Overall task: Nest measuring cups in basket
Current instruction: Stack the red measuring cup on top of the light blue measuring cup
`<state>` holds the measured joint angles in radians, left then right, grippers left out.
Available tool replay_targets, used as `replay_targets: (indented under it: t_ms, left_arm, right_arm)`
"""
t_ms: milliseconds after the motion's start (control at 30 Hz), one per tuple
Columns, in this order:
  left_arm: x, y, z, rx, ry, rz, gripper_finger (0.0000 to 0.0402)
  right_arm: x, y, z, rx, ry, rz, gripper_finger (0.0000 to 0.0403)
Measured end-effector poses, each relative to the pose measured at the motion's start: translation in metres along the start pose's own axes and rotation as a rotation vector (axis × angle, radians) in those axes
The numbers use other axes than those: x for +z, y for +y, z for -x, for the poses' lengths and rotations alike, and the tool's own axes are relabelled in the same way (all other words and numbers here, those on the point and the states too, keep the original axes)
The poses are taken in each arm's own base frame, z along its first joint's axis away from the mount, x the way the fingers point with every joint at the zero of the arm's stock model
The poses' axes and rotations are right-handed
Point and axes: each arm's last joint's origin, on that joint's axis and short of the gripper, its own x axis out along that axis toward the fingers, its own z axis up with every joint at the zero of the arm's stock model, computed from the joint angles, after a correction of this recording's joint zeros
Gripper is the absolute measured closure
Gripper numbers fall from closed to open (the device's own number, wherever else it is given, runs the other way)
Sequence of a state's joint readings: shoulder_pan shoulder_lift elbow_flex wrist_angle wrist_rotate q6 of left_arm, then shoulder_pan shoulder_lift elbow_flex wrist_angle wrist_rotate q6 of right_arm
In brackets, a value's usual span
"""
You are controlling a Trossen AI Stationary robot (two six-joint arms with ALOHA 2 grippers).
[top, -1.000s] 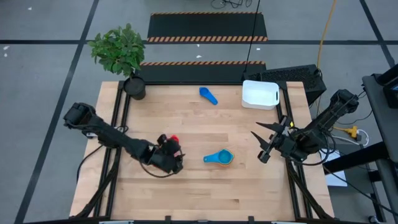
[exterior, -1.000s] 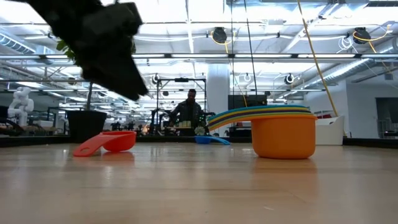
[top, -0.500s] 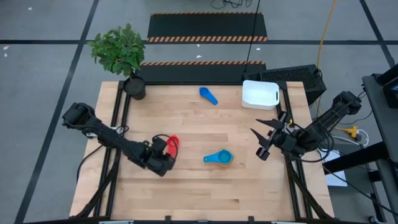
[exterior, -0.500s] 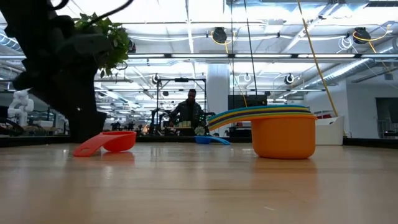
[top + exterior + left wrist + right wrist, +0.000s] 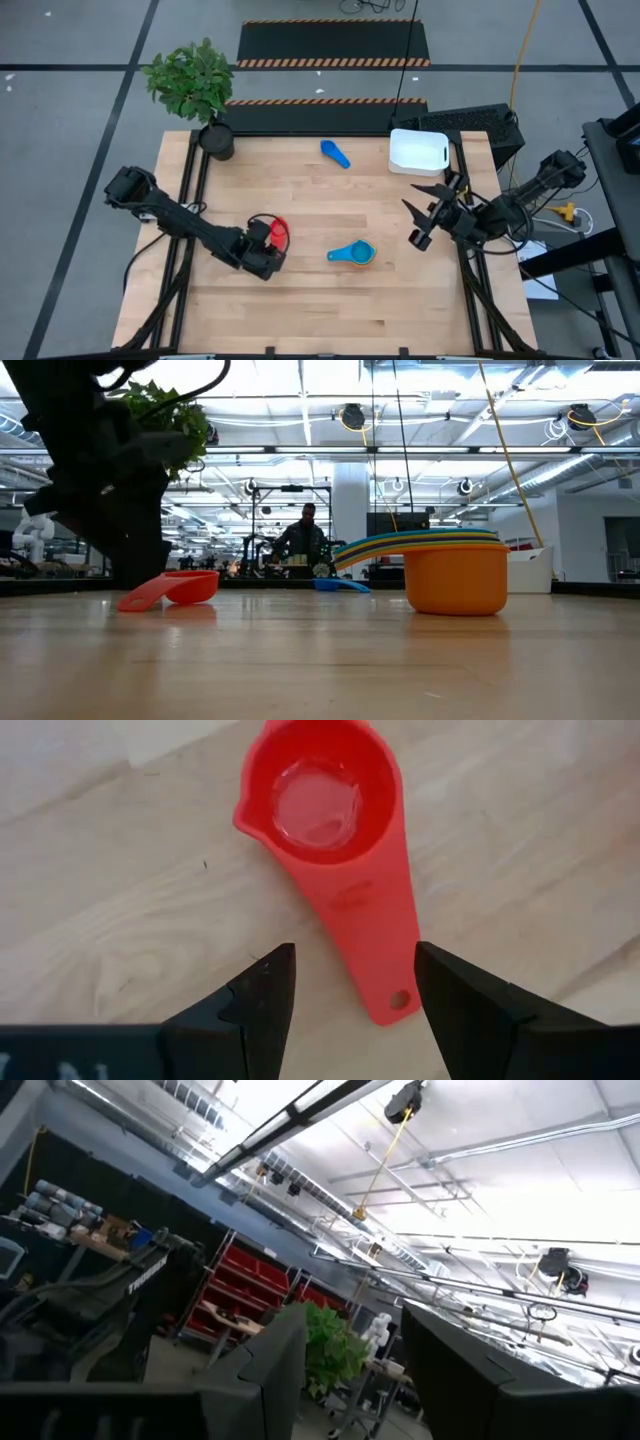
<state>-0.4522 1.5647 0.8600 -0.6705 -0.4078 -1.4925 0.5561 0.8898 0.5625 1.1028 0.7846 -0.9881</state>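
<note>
On the left side of the table [image 5: 330, 310] stands a dark plant pot [image 5: 216, 139] with a green plant [image 5: 190, 78], at the far left corner. The left arm reaches over the front left part of the table. The left gripper [image 5: 350, 982] points down at the red measuring cup [image 5: 335, 840], and its two fingers [image 5: 262, 1000] are open, one on each side of the end of the red handle, not gripping it. The red cup lies flat on the wood with its bowl facing up.

Near the middle, a little to the front, sits a stack of nested cups [image 5: 352, 255]. From above the light blue one is on top; in the low view the orange cup [image 5: 455, 580] is the lowest, and the coloured handles lie one on another. At the far middle a mid blue cup [image 5: 335, 153] lies alone. In the low view a person [image 5: 305, 540] is in the room behind the table.

The white basket [image 5: 418, 151] is at the far right corner, with no cup visible in it. The right gripper [image 5: 424, 218] hangs at the right edge, in front of the basket, with its fingers open and nothing between them.
</note>
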Motion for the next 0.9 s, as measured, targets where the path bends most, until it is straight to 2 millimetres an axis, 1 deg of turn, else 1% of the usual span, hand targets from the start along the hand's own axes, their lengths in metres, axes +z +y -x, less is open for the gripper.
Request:
replay_targets:
  t_ms: [100, 200, 367, 467, 733, 800, 900]
  left_arm:
    - [-0.005, -0.002, -0.008, 0.014, 0.001, -0.060, 0.0192]
    - [-0.009, -0.008, -0.018, -0.006, 0.015, -0.106, 0.0192]
    - [-0.006, -0.012, -0.030, -0.012, 0.047, -0.124, 0.0188]
    - [-0.004, -0.011, -0.032, -0.001, 0.060, -0.124, 0.0169]
    - [0.004, -0.013, -0.035, -0.022, 0.050, -0.143, 0.0096]
    - [0.007, -0.012, -0.036, -0.017, 0.047, -0.143, 0.0087]
    - [0.012, -0.010, -0.038, 0.000, 0.040, -0.142, 0.0084]
  right_arm:
    - [-0.001, -0.001, -0.001, -0.008, 0.002, -0.011, 0.0243]
    - [-0.002, -0.002, -0.002, -0.015, 0.005, -0.009, 0.0243]
    - [-0.003, -0.002, -0.003, -0.019, 0.007, -0.025, 0.0243]
    - [-0.003, -0.002, -0.003, -0.014, 0.011, -0.025, 0.0243]
    - [-0.004, 0.000, -0.003, -0.006, 0.018, -0.032, 0.0243]
    - [-0.004, 0.000, -0.003, -0.004, 0.020, -0.036, 0.0243]
    - [-0.005, 0.001, -0.003, 0.001, 0.024, -0.042, 0.0243]
